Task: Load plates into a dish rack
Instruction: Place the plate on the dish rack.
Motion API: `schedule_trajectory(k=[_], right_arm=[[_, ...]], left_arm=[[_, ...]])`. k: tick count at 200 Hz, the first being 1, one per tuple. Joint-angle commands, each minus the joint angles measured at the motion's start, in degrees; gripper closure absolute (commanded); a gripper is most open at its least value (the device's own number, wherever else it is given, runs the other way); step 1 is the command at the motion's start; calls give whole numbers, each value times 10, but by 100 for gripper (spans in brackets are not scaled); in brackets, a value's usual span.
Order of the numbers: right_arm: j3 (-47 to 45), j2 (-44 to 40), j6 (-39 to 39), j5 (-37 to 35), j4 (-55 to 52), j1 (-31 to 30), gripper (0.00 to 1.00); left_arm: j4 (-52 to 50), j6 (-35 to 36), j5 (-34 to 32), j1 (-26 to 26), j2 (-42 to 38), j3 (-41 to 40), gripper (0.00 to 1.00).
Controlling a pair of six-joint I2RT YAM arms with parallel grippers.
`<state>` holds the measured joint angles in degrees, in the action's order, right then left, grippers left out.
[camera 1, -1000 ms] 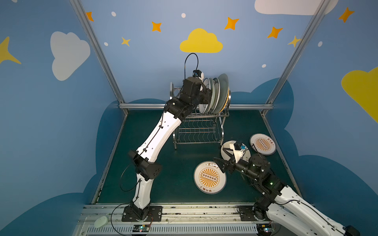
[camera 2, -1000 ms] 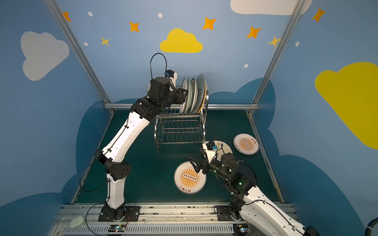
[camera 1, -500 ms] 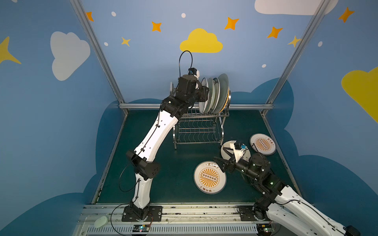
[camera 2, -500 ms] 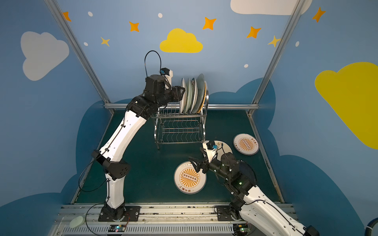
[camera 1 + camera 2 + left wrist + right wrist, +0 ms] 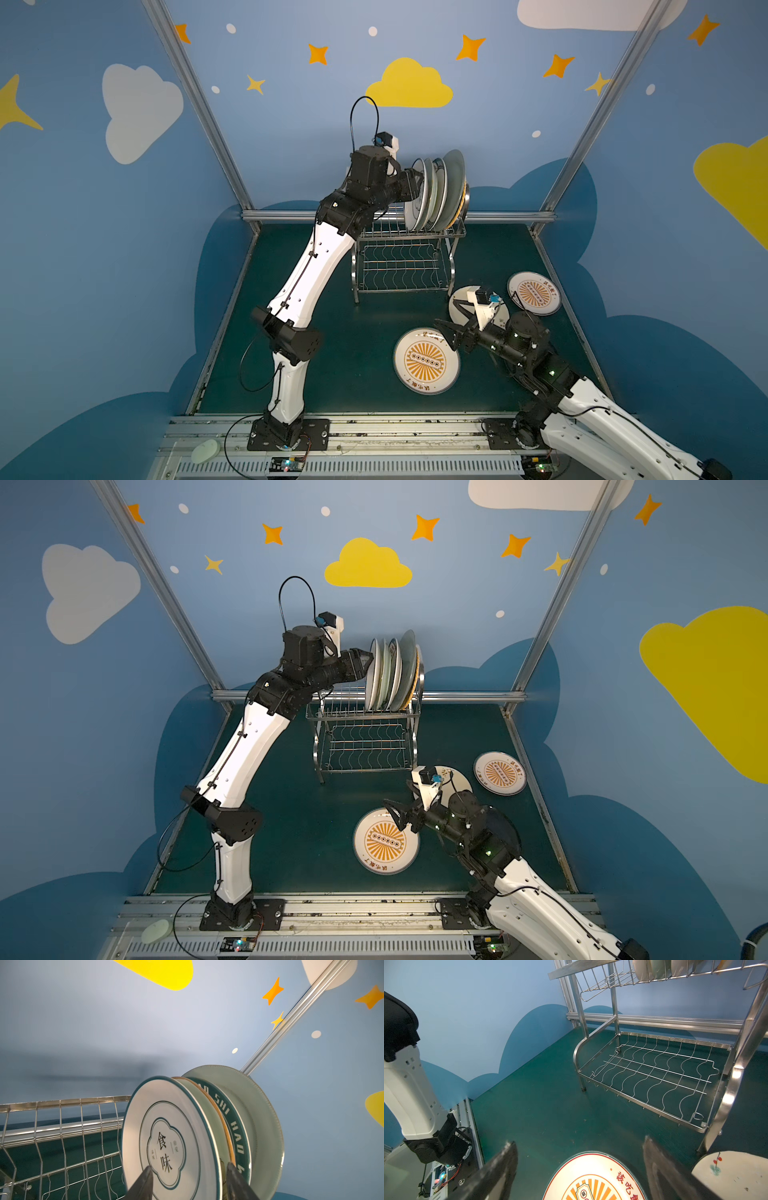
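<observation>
Bearings are read on the table [image 5: 353, 374] as both top views show it, with 12 o'clock at the back wall.

The dish rack [image 5: 356, 270] stands at 12 o'clock, close to that wall, so both of my arms can reach it from the front. Its upper tier carries a row of plates [image 5: 436, 195] on edge, packed toward the 3 o'clock end. The upright slot wires hold each plate vertical, and filling from one end leaves the 9 o'clock slots free. The lower tier is bare.

Three plates show flat on the table:
- the near sunburst plate [image 5: 426, 360], at 5 o'clock;
- the far sunburst plate [image 5: 534, 293], at 3 o'clock;
- a cream plate [image 5: 457, 303], between them and partly under my right wrist.

My left gripper [image 5: 189, 1166] is beside the teal-rimmed plate [image 5: 170, 1136] at the 9 o'clock end of the row, both fingers on its 9 o'clock side. It has let go of the plate. I judge this plate seated in its slot.

My right gripper [image 5: 579, 1140] hovers spread wide, holding nothing, over the 1 o'clock rim of the near sunburst plate. The wide spread lets one finger pass each side of that rim.
</observation>
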<state>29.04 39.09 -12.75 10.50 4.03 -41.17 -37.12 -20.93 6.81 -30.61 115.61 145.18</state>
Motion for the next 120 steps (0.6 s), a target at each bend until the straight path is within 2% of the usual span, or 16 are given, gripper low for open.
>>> schedule_trajectory(k=[1, 46, 76, 96, 120], right_arm=[[20, -1, 7, -5, -4, -5, 8], [20, 1, 7, -5, -6, -5, 8], [23, 1, 10, -8, -12, -5, 8], [23, -1, 12, -14, -11, -5, 8], [19, -9, 6, -37, -13, -5, 8]], left_arm=[[-2, -5, 12, 3, 15, 19, 45], [-19, -9, 10, 5, 3, 29, 41], [-65, -5, 23, 6, -30, 18, 33], [-59, -9, 42, 5, -81, -54, 26], [15, -12, 76, 5, -182, -211, 7]])
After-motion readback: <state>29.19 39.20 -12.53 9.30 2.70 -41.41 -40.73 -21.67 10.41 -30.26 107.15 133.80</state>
